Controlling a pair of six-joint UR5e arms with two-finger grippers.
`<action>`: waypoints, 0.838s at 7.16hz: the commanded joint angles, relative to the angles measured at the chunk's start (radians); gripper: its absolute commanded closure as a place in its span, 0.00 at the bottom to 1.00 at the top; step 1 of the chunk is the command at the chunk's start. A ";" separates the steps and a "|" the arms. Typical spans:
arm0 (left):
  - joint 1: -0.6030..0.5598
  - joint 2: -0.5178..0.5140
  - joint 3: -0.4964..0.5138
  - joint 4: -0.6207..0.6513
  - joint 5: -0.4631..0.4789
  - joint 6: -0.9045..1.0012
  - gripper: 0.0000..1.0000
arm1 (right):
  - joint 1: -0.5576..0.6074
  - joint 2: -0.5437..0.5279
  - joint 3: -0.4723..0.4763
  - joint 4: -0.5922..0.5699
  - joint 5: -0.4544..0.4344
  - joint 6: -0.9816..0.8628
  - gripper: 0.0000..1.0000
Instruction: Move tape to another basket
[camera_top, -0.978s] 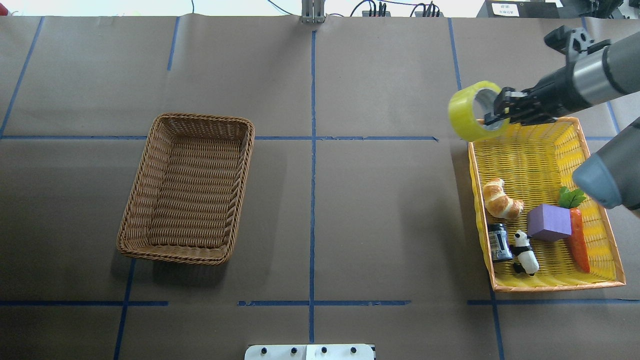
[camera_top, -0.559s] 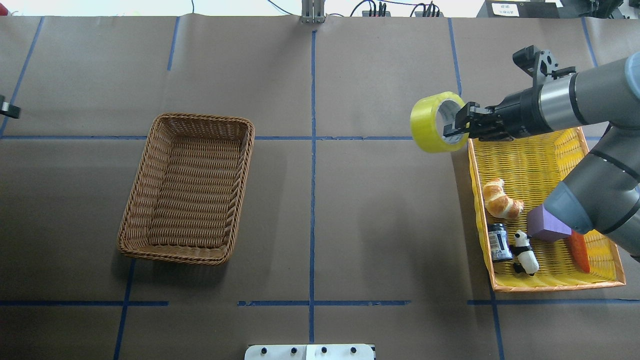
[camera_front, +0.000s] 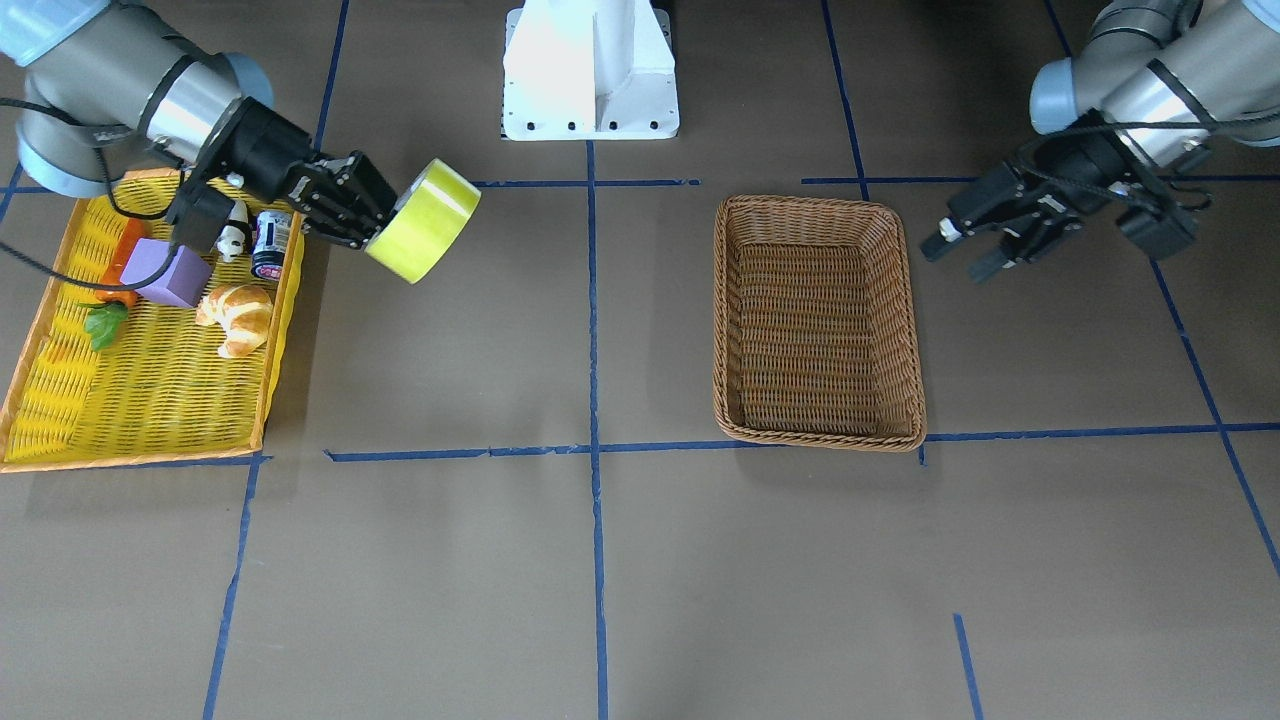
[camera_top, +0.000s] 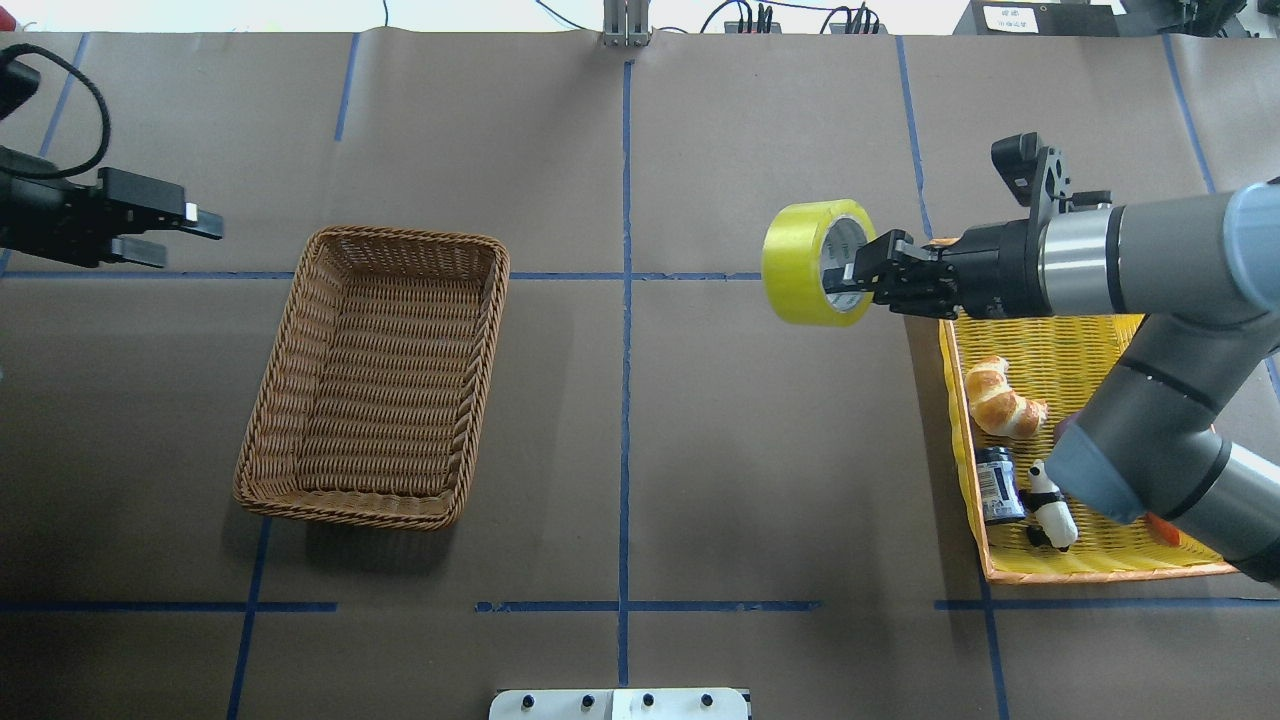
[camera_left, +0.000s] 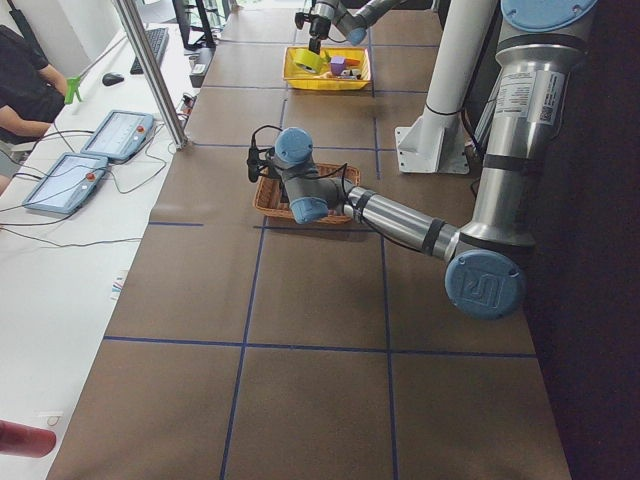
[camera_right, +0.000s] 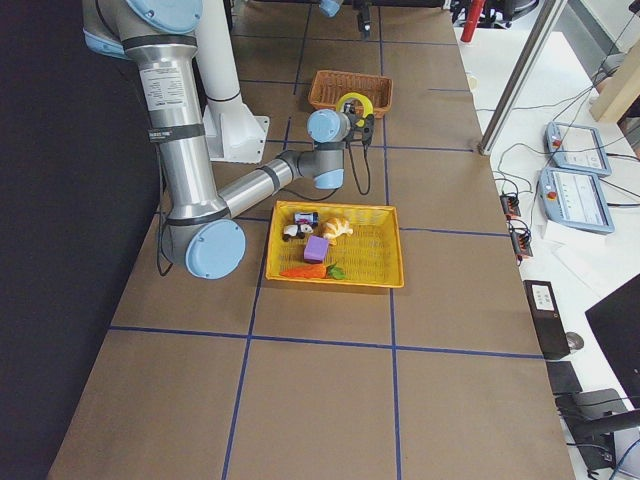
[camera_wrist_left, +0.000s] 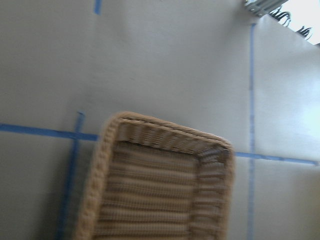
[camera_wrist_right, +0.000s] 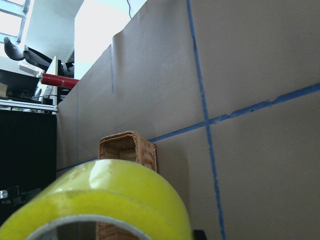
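The yellow tape roll (camera_top: 800, 262) hangs in the air just left of the yellow tray, tilted on its side, with its white core facing my right gripper. My right gripper (camera_top: 862, 283) is shut on the roll's wall. The tape also shows in the front view (camera_front: 425, 222) and fills the bottom of the right wrist view (camera_wrist_right: 110, 200). The brown wicker basket (camera_top: 405, 238) sits empty on the left half of the table, far from the tape. My left gripper (camera_top: 193, 245) is open and empty, above the table just left of the basket's far corner.
The yellow tray (camera_top: 1090, 572) at the right holds a croissant (camera_top: 1000, 400), a small can (camera_top: 998, 485), a panda figure (camera_top: 1050, 505), a purple block (camera_front: 165, 275) and a carrot. Blue tape lines cross the brown paper. The robot base (camera_front: 590, 70) stands at the near middle edge.
My right gripper has carried the tape left, off the yellow tray's far corner towards the table's middle. My left gripper has come into view at the left edge.
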 joint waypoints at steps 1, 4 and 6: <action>0.152 -0.018 0.002 -0.348 0.208 -0.404 0.00 | -0.077 0.054 0.006 0.101 -0.097 0.137 0.99; 0.242 -0.097 -0.077 -0.467 0.252 -0.686 0.00 | -0.192 0.085 0.000 0.259 -0.125 0.185 0.99; 0.277 -0.192 -0.098 -0.466 0.252 -0.791 0.00 | -0.280 0.139 0.000 0.261 -0.125 0.191 0.99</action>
